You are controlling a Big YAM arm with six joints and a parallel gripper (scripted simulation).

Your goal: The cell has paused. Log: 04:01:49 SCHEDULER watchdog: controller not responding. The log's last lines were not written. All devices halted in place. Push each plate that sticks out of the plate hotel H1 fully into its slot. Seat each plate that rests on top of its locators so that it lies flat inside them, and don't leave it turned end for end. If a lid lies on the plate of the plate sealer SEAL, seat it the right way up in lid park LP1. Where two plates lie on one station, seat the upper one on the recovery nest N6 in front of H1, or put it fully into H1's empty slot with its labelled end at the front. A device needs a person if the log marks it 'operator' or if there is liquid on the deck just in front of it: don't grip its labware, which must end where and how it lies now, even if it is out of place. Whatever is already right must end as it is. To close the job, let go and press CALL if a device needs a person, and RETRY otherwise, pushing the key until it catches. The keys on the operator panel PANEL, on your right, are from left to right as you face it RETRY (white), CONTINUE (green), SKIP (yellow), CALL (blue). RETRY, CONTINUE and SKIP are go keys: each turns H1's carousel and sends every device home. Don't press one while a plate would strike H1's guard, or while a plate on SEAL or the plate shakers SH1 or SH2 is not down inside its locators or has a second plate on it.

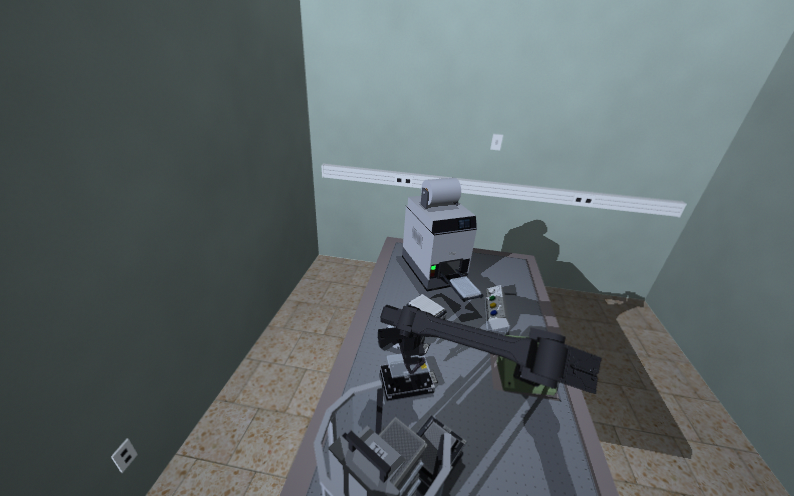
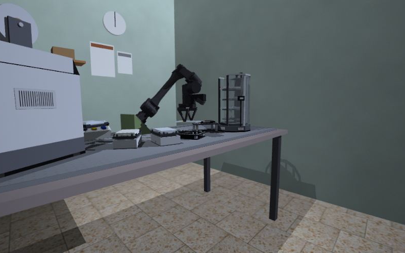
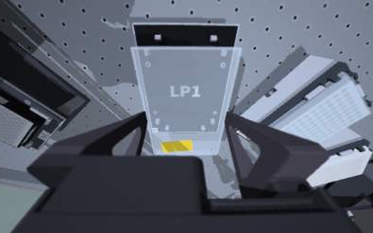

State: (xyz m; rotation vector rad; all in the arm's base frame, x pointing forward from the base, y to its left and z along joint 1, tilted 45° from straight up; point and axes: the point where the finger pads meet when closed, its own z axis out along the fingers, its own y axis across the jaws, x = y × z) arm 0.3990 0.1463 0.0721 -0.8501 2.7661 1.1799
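Observation:
My gripper [image 3: 186, 116] [image 1: 408, 368] [image 2: 186, 118] is shut on a clear lid [image 3: 186, 70] [image 2: 182, 121], with one finger on each long side. The lid hangs level a little above the black lid park LP1 [image 3: 186, 34] [image 1: 416, 388] [image 2: 194, 134], and the LP1 label reads through it. A yellow mark shows at the lid's near end. The plate hotel H1 [image 1: 388, 452] [image 2: 234, 100] stands at the table's end. The sealer SEAL [image 1: 437, 240] [image 2: 25, 100] has a plate [image 1: 465, 286] on its tray. The panel PANEL [image 1: 495, 308] [image 2: 97, 127] lies beside it.
Two shakers with white plates [image 2: 127, 138] [image 2: 165, 135] stand between SEAL and LP1; both show at the right of the wrist view [image 3: 322, 113]. A dark-framed station [image 3: 31, 94] lies left of LP1, towards H1. The green arm base [image 2: 128, 121] is behind.

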